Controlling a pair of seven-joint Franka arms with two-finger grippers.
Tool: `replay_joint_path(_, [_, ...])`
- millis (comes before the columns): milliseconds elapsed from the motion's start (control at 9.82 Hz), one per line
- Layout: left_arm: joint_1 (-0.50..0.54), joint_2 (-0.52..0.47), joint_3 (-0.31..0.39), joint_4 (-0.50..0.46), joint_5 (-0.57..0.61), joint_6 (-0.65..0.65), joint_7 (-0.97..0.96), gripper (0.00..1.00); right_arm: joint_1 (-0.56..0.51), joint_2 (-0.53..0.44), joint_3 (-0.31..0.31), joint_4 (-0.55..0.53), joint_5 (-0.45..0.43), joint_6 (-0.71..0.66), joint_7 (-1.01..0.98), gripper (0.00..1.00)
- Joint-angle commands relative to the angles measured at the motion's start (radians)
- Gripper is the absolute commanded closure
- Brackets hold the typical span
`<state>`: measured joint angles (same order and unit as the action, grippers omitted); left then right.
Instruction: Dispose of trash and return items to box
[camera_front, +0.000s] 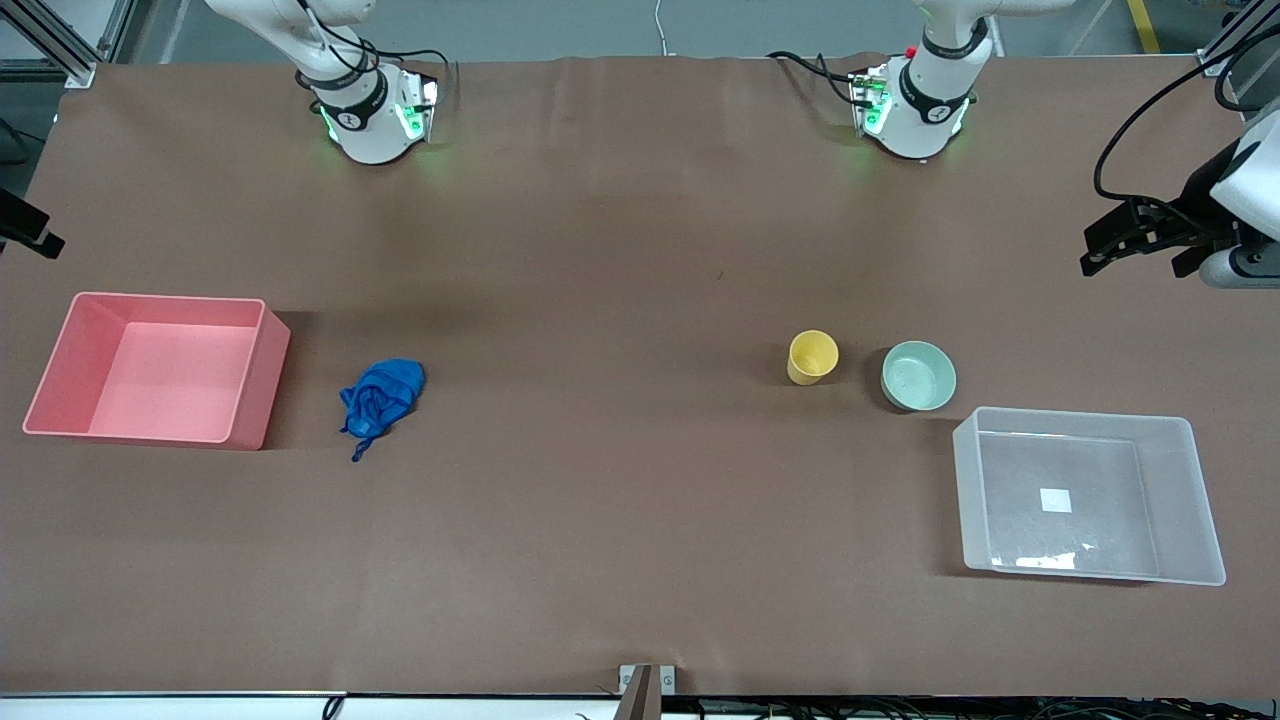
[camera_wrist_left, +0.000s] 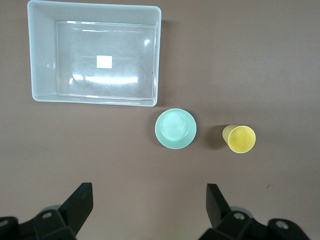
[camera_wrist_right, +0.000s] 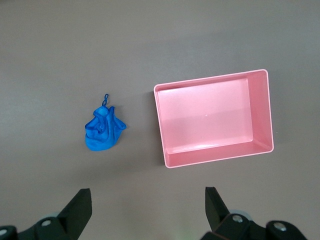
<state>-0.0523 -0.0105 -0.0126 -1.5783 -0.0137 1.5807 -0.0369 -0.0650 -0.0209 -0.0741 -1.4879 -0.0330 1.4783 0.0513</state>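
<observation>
We see both tools spread wide and holding nothing: the left tool (camera_wrist_left: 147, 202) over the mint-green bowl (camera_wrist_left: 175, 128) and yellow cup (camera_wrist_left: 240, 138) beside the clear bin (camera_wrist_left: 94, 97), the right tool (camera_wrist_right: 147, 205) over the tabletop (camera_wrist_right: 60, 60) near the blue cloth wad (camera_wrist_right: 102, 130) and pink bin (camera_wrist_right: 167, 125).

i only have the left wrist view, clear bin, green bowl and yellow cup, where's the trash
Observer: A bright-blue cloth wad lies toward the right arm's end of the table, beside an opaque pink rectangular bin.
Operator: anything in that pink one
Observer: Nothing; the right wrist view shows its bare floor.
Operator: is the right gripper on the cloth
Observer: No. The right gripper hangs open above bare table, with the wad and pink bin both apart from it.
Operator: and my items, which sits closer to the front camera
Observer: The pale mint-green round bowl is slightly nearer than the small yellow plastic cup; the translucent clear plastic bin is nearest.
</observation>
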Motion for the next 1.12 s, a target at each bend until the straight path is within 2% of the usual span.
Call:
replay_joint_path(0, [0.009,0.011,-0.006,-0.043,-0.002,-0.008,-0.006,0.00,0.005,-0.016,-0.003,-0.012,0.005,-0.003,0.007,0.00])
replay_joint_path(204, [0.020,0.009,-0.003,-0.142,0.001,0.068,0.008,0.00,0.005,-0.002,0.005,-0.003,-0.004,0.000,-0.033,0.00])
replay_joint_path(306, [0.022,-0.002,0.002,-0.243,0.000,0.159,0.009,0.00,0.008,0.025,0.022,-0.011,0.001,0.010,-0.047,0.00])
replay_joint_path(509, [0.029,0.000,0.005,-0.438,0.000,0.354,-0.001,0.00,0.010,0.140,0.086,-0.049,0.005,0.100,-0.036,0.00])
replay_joint_path(713, [0.037,0.018,0.006,-0.613,0.000,0.555,-0.001,0.00,0.045,0.190,0.115,-0.223,0.005,0.334,0.031,0.00])
replay_joint_path(917, [0.037,0.067,0.007,-0.762,0.000,0.787,-0.001,0.00,0.079,0.235,0.138,-0.439,0.004,0.646,0.093,0.00])
replay_joint_path(1019, [0.037,0.108,0.005,-0.804,0.000,0.880,-0.001,0.00,0.092,0.286,0.146,-0.512,-0.001,0.792,0.103,0.00])
